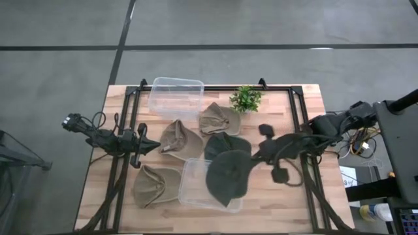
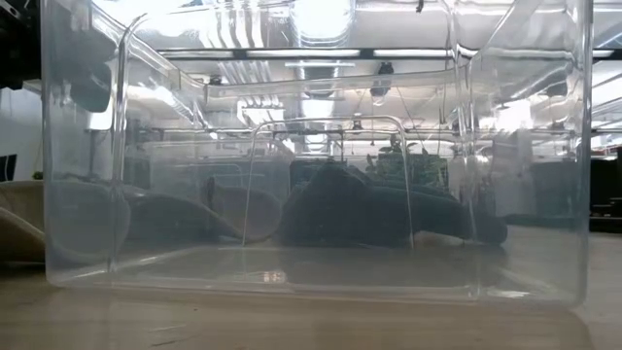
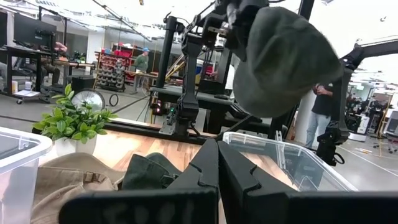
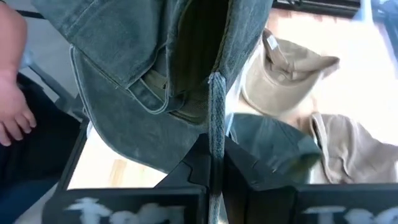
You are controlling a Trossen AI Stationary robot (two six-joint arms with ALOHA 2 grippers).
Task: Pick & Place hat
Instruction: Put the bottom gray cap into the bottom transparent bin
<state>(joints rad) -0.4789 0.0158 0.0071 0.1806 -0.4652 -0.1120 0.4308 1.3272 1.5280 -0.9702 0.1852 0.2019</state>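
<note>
Wooden table (image 1: 307, 196) — five hats, two clear bins, small plant (image 1: 245, 99)

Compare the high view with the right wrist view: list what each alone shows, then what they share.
Only the high view shows the left tool waiting shut over the table's left side, two clear bins, and the small plant. Only the right wrist view shows the right tool shut on the dark green hat's strap, and a person's hand at the edge. Both show that lifted hat, another dark hat and tan hats below.
</note>
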